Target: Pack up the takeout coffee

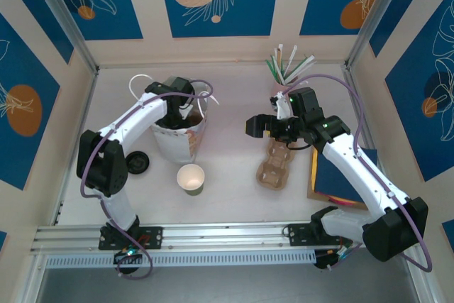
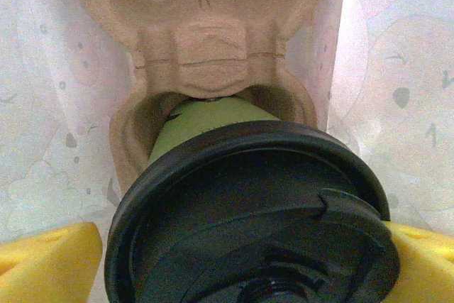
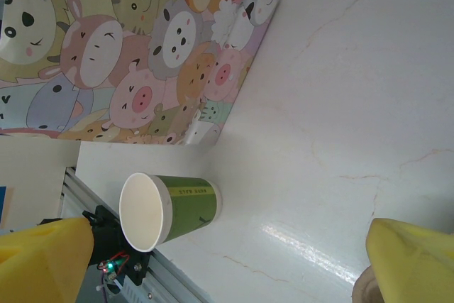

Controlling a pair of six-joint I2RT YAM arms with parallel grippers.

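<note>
Dark-green paper cup with round black plastic lid (image 2: 248,211) is seated in brown pulp carrier (image 2: 206,54) inside cartoon-printed gift bag (image 1: 177,143). Left gripper (image 2: 245,250) is spread wide beside it; right gripper (image 3: 230,257) wide, empty. Withdrawal is judged outstanding.

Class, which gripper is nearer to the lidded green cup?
Left. The left gripper, jaws open, flanks the takeout coffee inside the gift bag; the right gripper hangs near the cardboard tray on the table, away from the bag.
</note>
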